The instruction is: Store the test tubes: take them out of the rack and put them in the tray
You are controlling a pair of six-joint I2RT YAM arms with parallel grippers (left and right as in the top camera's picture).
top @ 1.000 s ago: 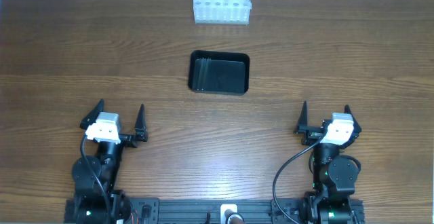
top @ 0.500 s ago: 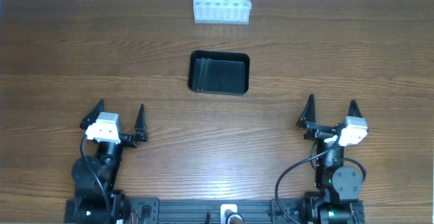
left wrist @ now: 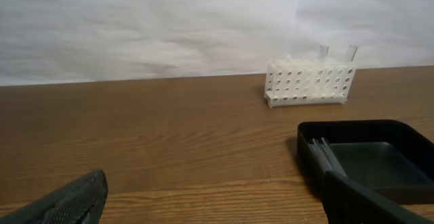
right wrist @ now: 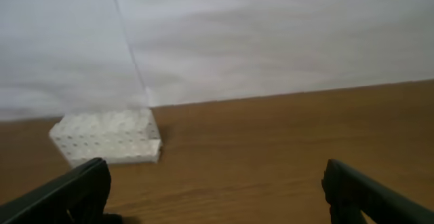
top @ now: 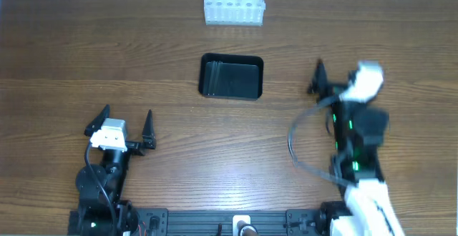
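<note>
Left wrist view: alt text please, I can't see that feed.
A white perforated plastic test tube rack stands on the brown wooden table, with two upright clear tubes at one end. Nearer, a black rectangular plastic tray holds a few loose clear tubes; the open left gripper frames the foreground.

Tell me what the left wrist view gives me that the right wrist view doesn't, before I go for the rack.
Left wrist view's extras: the black tray with clear tubes lying along one wall, and two tubes standing at one end of the white rack. Right wrist view's extras: a thin dark line running down the wall toward the rack, which sits corner-on here. Both share the rack, the wooden table and the white wall behind.
</note>
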